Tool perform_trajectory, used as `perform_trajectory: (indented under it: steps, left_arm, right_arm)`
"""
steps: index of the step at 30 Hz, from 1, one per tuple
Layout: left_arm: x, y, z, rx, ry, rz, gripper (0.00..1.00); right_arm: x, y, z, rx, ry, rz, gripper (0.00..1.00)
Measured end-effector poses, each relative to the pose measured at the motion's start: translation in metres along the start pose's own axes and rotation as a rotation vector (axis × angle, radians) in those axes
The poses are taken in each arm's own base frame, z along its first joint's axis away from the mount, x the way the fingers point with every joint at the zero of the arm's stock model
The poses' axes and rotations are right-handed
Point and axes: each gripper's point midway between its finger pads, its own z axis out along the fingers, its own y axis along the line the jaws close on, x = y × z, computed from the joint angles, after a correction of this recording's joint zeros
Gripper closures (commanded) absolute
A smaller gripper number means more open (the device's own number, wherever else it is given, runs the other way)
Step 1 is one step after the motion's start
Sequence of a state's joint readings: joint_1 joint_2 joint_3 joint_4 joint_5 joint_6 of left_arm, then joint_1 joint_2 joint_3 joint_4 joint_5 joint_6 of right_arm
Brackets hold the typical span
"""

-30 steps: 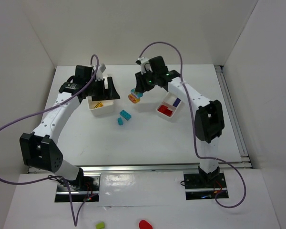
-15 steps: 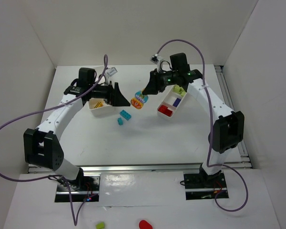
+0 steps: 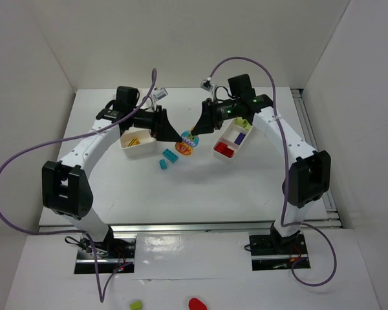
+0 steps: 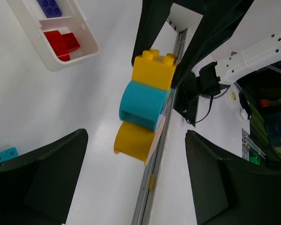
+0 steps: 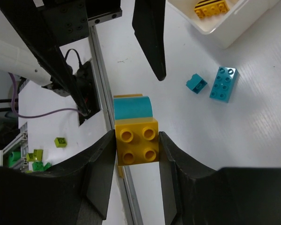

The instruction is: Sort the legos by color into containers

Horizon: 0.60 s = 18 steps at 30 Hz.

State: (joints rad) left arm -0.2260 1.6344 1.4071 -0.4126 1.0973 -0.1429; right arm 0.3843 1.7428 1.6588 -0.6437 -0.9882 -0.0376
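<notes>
My right gripper (image 3: 194, 132) (image 5: 136, 140) is shut on a stack of legos (image 3: 187, 144) held above the table: a yellow brick (image 5: 136, 148), a cyan curved piece (image 5: 132, 108) and a yellow curved piece (image 4: 133, 140). My left gripper (image 3: 178, 136) (image 4: 136, 187) is open and empty, with its jaws facing the stack, close to it and apart. Two cyan bricks (image 3: 170, 155) (image 3: 163, 164) lie on the table. The small box (image 3: 138, 144) holds yellow bricks (image 5: 210, 7). The long tray (image 3: 221, 155) holds red (image 4: 62, 41), purple (image 4: 50, 6) and lime bricks.
White walls enclose the table on three sides. A metal rail (image 3: 207, 226) runs along the front edge by the arm bases. A lime bit (image 3: 136, 303) and a red bit (image 3: 196, 303) lie outside the table in front.
My left gripper has swung right from over the small box up to the stack. My right gripper has carried the stack slightly right and up, towards the table's middle.
</notes>
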Motion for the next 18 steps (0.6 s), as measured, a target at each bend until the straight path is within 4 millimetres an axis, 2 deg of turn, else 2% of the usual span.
perform_trajectory:
  steps: [4, 7, 10, 11, 12, 15, 16, 17, 18]
  left_arm:
    - [0.001, -0.008, 0.009, 0.027, 0.020, 0.019, 0.09]
    - [0.001, -0.013, 0.016, 0.047, 0.033, 0.027, 0.18]
    - [0.003, -0.014, 0.022, 0.060, 0.045, 0.027, 0.32]
    - [0.004, -0.014, 0.023, 0.062, 0.048, 0.024, 0.39]
    - [0.005, -0.013, 0.023, 0.065, 0.050, 0.021, 0.55]
    - [0.006, -0.016, 0.023, 0.086, 0.055, 0.018, 0.78]
    - [0.006, -0.015, 0.023, 0.086, 0.055, 0.025, 0.94]
    - [0.007, -0.014, 0.022, 0.081, 0.057, 0.025, 1.00]
    - [0.008, -0.013, 0.022, 0.076, 0.059, 0.020, 1.00]
  right_arm:
    - [0.004, 0.008, 0.006, -0.020, 0.016, -0.006, 0.75]
    - [0.005, 0.014, 0.011, -0.035, 0.027, -0.014, 0.75]
    - [0.006, 0.018, 0.014, -0.043, 0.032, -0.021, 0.75]
    - [0.005, 0.019, 0.014, -0.044, 0.032, -0.022, 0.75]
    - [0.006, 0.019, 0.014, -0.045, 0.033, -0.023, 0.75]
    - [0.006, 0.019, 0.014, -0.045, 0.033, -0.024, 0.76]
    - [0.005, 0.018, 0.014, -0.044, 0.031, -0.025, 0.77]
    - [0.004, 0.018, 0.014, -0.040, 0.028, -0.024, 0.77]
    - [0.003, 0.017, 0.014, -0.033, 0.025, -0.021, 0.77]
